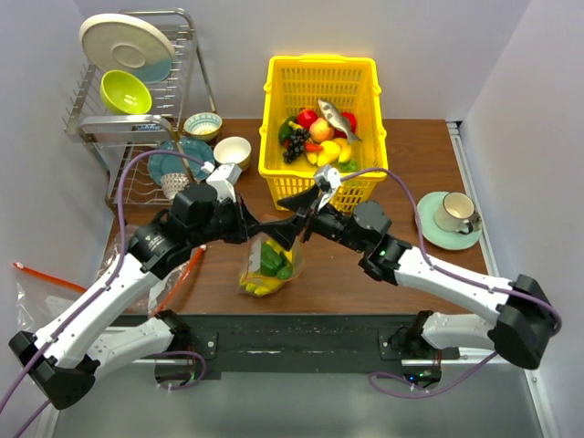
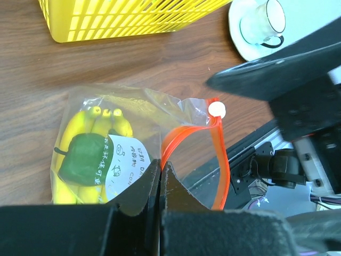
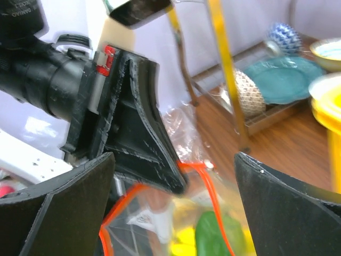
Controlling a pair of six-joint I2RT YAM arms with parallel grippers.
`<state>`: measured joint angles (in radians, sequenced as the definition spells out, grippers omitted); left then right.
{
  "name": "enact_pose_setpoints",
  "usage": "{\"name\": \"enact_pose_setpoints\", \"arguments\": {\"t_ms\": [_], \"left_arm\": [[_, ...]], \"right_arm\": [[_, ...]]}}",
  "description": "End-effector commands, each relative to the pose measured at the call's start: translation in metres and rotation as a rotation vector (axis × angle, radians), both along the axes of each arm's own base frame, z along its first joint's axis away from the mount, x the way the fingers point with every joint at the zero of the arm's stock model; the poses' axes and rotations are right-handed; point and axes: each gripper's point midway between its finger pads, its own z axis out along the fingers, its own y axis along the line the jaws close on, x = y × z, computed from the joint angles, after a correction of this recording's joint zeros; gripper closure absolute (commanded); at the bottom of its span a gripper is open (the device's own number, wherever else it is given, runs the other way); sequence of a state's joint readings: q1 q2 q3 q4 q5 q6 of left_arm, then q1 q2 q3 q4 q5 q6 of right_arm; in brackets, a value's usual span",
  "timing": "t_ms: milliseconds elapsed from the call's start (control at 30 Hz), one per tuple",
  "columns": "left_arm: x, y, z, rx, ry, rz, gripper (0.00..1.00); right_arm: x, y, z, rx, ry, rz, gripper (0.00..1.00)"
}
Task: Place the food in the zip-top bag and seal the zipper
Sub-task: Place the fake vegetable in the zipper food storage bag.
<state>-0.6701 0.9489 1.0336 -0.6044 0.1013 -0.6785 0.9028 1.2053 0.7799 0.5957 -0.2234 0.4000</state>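
L gripper [image 2: 160,175] is pressed shut on the mouth edge of the bag [image 2: 133,104], which is held up between the arms, near the basket [image 1: 319,119]. This grip is prob. meant to keep the mouth steady for the other arm. Bananas [image 2: 80,125] and a green piece [image 2: 80,157] are seen inside, partly behind a white label [image 2: 125,160]. Only some East Asian characters can be read; the rest is creased. The zipper [image 2: 221,154] strips are parted, so the seal is judged not yet made. A white slider [image 2: 216,109] is set at the strips' far end. R gripper [image 3: 173,176] is spread wide w/ nothing held, near the slider, likely to be closed on it next
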Motion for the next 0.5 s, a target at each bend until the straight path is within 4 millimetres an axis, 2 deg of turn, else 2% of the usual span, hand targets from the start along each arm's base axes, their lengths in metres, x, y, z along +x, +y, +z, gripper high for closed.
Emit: {"name": "enact_pose_setpoints", "arguments": {"t_ms": [0,100,233,333,467], "left_arm": [[0.002,0.000,0.027,-0.032,-0.070,-0.001,1.00],[0.001,0.002,0.025,-0.028,-0.072,0.005,1.00],[0.002,0.002,0.026,-0.027,-0.078,0.007,1.00],[0.003,0.002,0.027,-0.027,-0.080,0.004,1.00],[0.003,0.002,0.028,-0.030,-0.082,0.005,1.00]], "right_arm": [[0.011,-0.029,0.009,-0.172,0.021,-0.140,0.09],[0.009,-0.049,-0.009,-0.351,0.132,-0.192,0.16],[-0.012,-0.070,-0.038,-0.522,0.282,-0.174,0.19],[-0.024,-0.081,-0.057,-0.570,0.366,-0.171,0.27],[-0.036,-0.083,-0.069,-0.568,0.432,-0.147,0.38]]}}
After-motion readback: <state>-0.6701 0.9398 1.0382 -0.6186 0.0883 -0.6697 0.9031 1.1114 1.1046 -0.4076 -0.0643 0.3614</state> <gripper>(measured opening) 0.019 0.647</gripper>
